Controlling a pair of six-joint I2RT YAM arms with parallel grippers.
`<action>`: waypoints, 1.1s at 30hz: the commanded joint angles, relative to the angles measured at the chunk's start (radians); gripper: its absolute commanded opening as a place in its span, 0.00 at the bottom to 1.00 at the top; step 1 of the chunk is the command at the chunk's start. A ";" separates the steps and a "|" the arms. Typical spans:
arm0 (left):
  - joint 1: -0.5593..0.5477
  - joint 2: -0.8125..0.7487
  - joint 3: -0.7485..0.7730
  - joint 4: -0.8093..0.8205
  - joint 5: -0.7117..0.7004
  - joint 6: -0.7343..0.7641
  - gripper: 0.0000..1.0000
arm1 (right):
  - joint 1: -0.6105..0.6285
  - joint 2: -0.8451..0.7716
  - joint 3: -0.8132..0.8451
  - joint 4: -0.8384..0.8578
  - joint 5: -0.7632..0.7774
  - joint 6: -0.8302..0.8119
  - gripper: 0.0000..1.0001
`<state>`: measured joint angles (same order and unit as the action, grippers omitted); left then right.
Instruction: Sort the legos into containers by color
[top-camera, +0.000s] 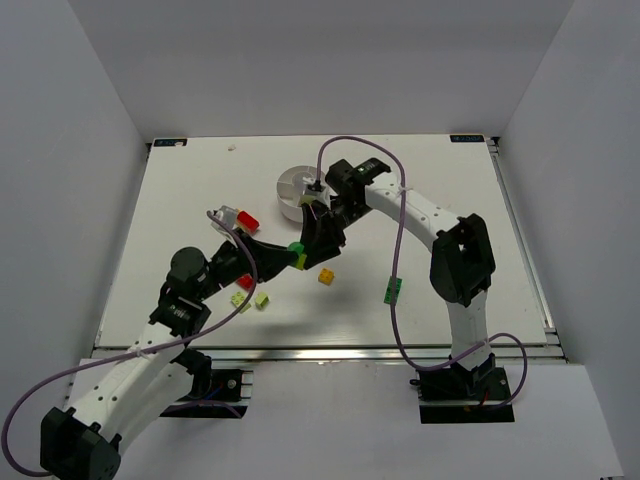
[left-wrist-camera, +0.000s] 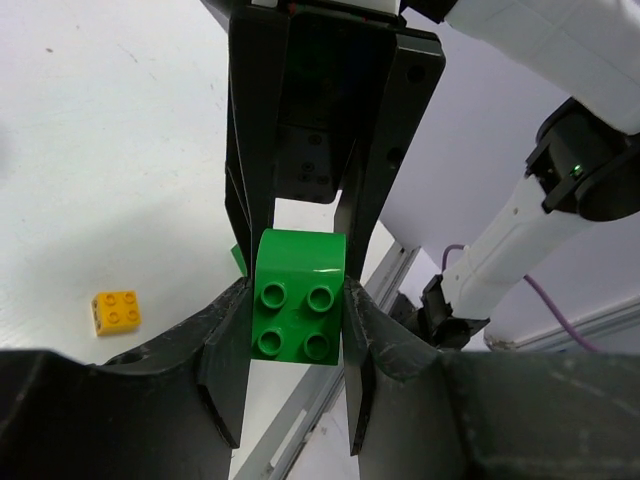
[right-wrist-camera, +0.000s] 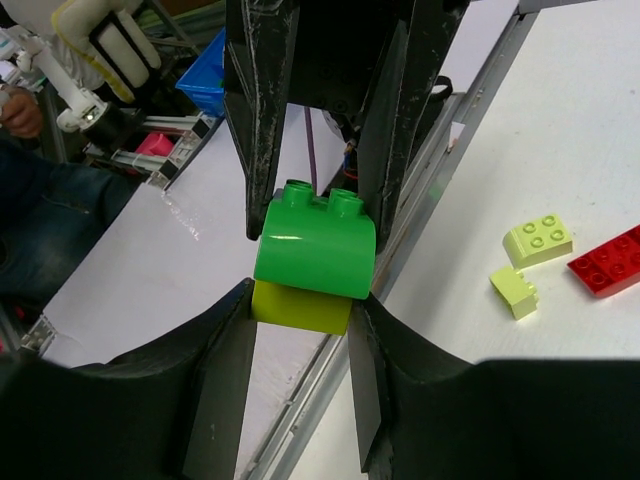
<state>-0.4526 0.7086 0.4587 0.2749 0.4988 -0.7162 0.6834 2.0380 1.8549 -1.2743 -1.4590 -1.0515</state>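
Gripping green brick (left-wrist-camera: 299, 297); lime brick (right-wrist-camera: 300, 308) likely.

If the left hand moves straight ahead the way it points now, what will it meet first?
The left hand meets the green brick at once: it sits between its fingers. Directly behind it the right hand faces it, gripping the lime brick joined to it.

I see a bright green brick (left-wrist-camera: 298, 300) stacked on a lime brick (right-wrist-camera: 300, 305) at centre frame. An orange-yellow brick (top-camera: 327, 276) lies just lower right; the white dish (top-camera: 290, 190) sits above.
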 joint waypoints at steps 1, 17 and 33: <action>0.002 -0.041 0.043 -0.040 -0.074 0.047 0.00 | -0.002 -0.035 -0.052 -0.031 0.049 -0.079 0.00; 0.012 -0.052 0.169 -0.265 -0.285 0.153 0.00 | -0.093 -0.243 -0.364 0.715 0.549 0.485 0.00; 0.012 -0.015 0.210 -0.292 -0.364 0.117 0.00 | -0.104 -0.190 -0.303 1.096 1.126 1.188 0.00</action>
<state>-0.4465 0.7013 0.6571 -0.0193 0.1444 -0.5865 0.5781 1.8072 1.4834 -0.2432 -0.4149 -0.0048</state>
